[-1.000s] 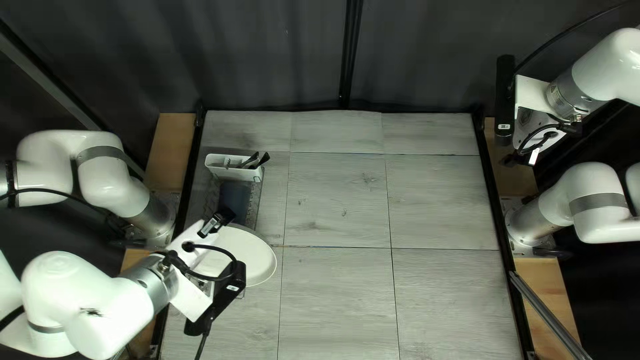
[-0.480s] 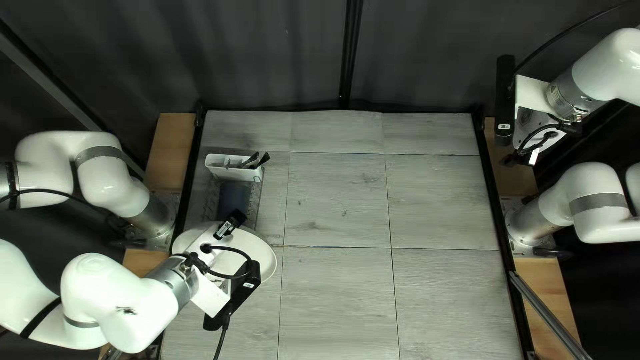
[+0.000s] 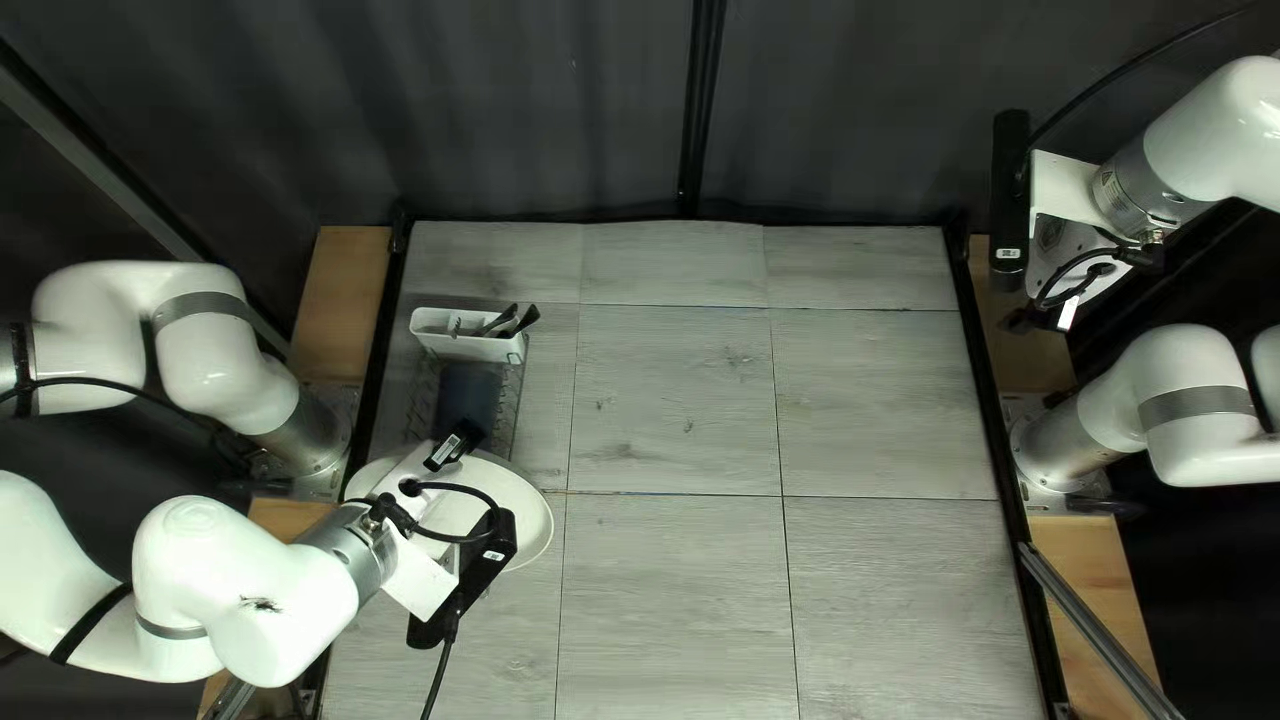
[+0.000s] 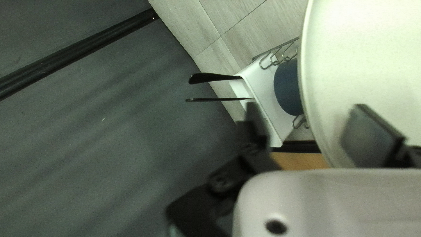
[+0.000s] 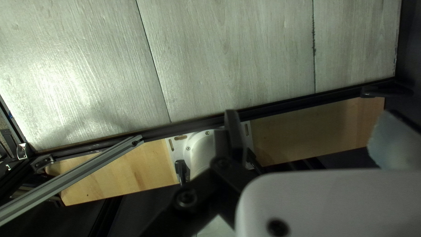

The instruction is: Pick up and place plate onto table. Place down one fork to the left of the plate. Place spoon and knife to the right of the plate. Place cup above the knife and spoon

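And here's the left end effector [image 3: 419,582] at the lower left, right over the plate [image 3: 526,512], fingers closing on its rim! Just beyond, left of centre, there's the blue cup [image 3: 467,398] amid the wire rack [image 3: 508,412], then the white bin [image 3: 470,350], cutlery [image 3: 528,319] poking out. Upper right, the right end effector [image 3: 1067,256] hangs empty, fingers well spread.

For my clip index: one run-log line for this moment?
left gripper: closing on plate; blue cup: in rack; cutlery: in white holder; right gripper: open; setting: not started
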You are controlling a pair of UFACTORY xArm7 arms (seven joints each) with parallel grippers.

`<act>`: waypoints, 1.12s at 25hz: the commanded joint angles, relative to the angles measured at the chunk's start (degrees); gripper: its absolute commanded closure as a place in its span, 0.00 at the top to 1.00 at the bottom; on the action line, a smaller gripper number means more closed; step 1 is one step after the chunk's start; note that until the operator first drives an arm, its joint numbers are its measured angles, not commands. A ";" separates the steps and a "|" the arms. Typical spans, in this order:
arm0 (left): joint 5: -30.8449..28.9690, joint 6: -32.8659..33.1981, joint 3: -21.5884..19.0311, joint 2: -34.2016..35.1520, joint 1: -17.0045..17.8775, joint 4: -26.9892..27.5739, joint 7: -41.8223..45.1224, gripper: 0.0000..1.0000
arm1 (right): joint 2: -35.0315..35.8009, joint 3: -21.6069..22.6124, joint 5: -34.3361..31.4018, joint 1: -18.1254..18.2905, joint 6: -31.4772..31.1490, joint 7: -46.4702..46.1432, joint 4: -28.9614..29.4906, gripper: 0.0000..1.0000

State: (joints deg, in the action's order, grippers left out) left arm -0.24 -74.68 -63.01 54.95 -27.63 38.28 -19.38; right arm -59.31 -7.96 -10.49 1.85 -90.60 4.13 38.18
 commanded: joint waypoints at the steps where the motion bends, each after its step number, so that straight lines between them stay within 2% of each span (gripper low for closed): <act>1: -0.74 -1.13 1.77 0.32 0.42 0.69 -1.31 0.00 | 0.00 0.00 0.00 0.00 0.00 0.00 0.00 1.00; 7: -3.22 -3.42 6.02 1.00 1.05 3.14 -5.09 0.00 | 0.00 0.00 0.00 0.00 0.00 0.00 0.00 1.00; 10: -4.89 -4.11 8.10 0.54 0.29 5.29 -7.40 0.00 | 0.00 0.00 0.00 0.00 0.00 0.00 0.00 1.00; 13: -6.20 -3.23 9.77 -1.02 -1.38 7.37 -9.39 0.00 | 0.00 0.00 0.00 0.00 0.00 0.00 0.00 1.00; 15: -6.74 -1.52 11.05 -3.30 -3.36 9.30 -10.66 0.00 | 0.00 0.00 0.00 0.00 0.00 0.00 0.00 1.00; 16: -6.84 -0.60 11.53 -5.89 -5.41 11.39 -11.40 0.00 | 0.00 0.00 0.00 0.00 0.00 0.00 0.00 1.00; 18: -7.24 -0.95 11.33 -9.81 -8.49 15.04 -12.39 0.00 | 0.00 0.00 0.00 0.00 0.00 0.00 0.00 1.00; 27: -6.45 -0.71 11.95 -9.98 -8.39 14.76 -12.08 0.00 | 0.00 0.00 0.00 0.00 0.00 0.00 0.00 1.00; 28: -6.34 -0.92 11.70 -11.21 -9.19 15.93 -12.22 0.00 | 0.00 0.00 0.00 0.00 0.00 0.00 0.00 1.00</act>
State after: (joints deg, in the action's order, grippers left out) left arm -7.37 -75.60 -51.62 45.02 -36.16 53.31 -31.74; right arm -59.31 -7.96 -10.49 1.85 -90.60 4.13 38.18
